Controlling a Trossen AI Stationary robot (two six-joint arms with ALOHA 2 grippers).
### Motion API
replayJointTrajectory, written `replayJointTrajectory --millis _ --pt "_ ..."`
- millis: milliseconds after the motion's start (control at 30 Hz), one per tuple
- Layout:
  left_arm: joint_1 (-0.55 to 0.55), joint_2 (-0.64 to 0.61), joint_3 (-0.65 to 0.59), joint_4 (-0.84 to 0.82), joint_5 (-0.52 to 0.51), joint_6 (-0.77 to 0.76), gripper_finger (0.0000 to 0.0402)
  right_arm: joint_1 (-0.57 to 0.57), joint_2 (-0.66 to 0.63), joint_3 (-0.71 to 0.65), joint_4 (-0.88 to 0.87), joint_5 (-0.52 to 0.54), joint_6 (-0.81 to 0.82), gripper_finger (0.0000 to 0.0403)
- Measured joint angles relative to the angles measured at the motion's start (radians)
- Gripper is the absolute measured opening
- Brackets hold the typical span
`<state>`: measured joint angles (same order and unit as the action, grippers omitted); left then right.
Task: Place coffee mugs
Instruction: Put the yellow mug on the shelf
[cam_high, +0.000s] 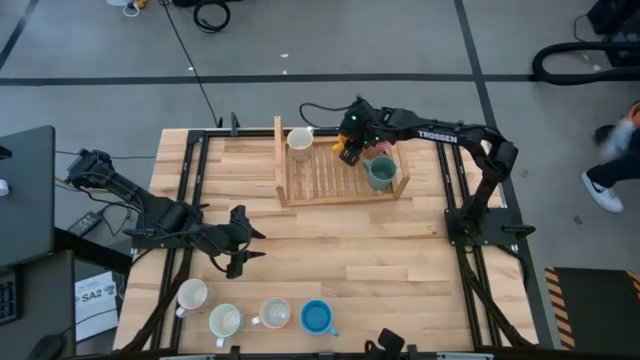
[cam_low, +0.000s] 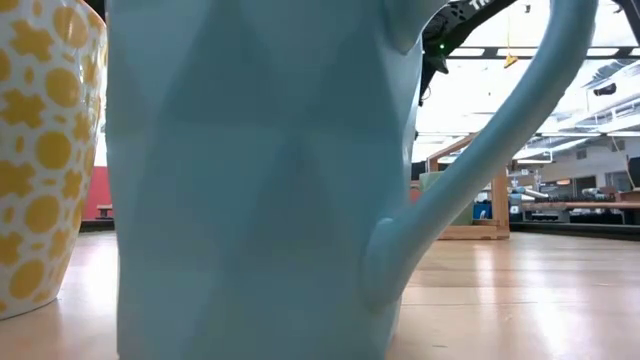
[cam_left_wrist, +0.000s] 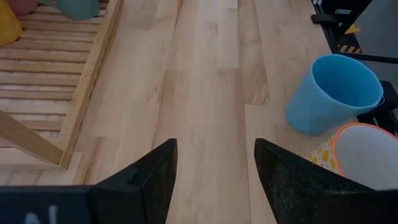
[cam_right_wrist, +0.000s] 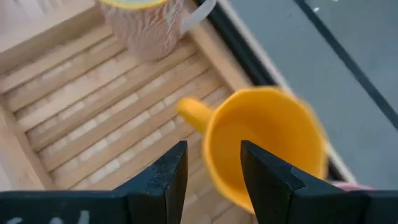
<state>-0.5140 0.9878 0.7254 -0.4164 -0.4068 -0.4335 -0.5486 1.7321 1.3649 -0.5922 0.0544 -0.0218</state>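
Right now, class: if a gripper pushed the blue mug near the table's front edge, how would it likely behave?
The blue mug looks rigid and glazed, so probably slippery and breakable. It stands upright on smooth wood, so it would likely slide rather than tip. Its handle points away from the neighbouring spotted mug.

Low view: blue mug (cam_low: 260, 170) fills the frame, its rim cut off at 12 o'clock, hiding most of the desk. Right wrist view: orange mug (cam_right_wrist: 267, 146) is blurred; pink mug (cam_right_wrist: 351, 185) barely shows at 4 o'clock.
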Motion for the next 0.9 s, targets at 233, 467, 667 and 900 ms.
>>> replayJointTrajectory --millis 233,467,667,900 --pt "0.0 0.0 0.0 0.0 0.0 0.0 0.0222 0.005 0.002 -0.028 0.042 0.021 -0.032 0.0154" --pt "0.0 0.0 0.0 0.001 0.0 0.0 0.0222 -0.002 0.014 -0.028 0.083 0.002 -0.03 0.0154" --pt "0.0 0.0 0.0 0.003 0.0 0.0 0.0222 0.005 0.064 -0.028 0.099 0.03 -0.054 0.0154" --pt "0.0 0.0 0.0 0.001 0.0 0.003 0.0222 0.002 0.097 -0.028 0.105 0.053 -0.06 0.0153"
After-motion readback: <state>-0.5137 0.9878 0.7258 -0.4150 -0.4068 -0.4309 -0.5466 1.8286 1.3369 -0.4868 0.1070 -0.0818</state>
